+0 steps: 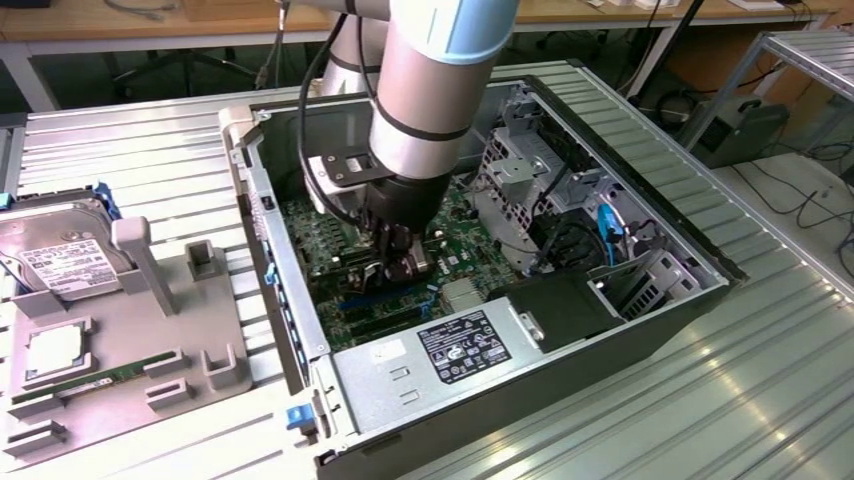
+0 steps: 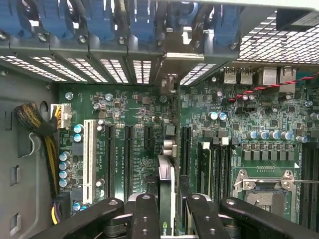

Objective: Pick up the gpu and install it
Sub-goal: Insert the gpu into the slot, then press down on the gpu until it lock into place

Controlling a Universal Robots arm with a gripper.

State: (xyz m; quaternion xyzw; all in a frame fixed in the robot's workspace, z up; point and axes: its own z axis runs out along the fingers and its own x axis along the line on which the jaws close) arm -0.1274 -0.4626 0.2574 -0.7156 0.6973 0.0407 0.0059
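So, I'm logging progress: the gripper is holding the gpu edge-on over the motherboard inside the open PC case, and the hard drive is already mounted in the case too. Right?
Not quite. The hard drive isn't in the PC case; the exterior view shows it on the grey fixture outside. The gripper does hold the gpu edge-on over the motherboard.

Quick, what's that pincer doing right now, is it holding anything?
Pincer: shut on the gpu, held edge-on over the motherboard inside the computer case.

Nothing readable except the NVIDIA mark on the gpu. Otherwise showing only illegible print on the white hard-drive label (image 1: 70, 262) at nine o'clock and the black power-supply sticker (image 1: 463, 352) at six o'clock; faint white silkscreen lettering on the motherboard (image 2: 134, 164), too small to make out.
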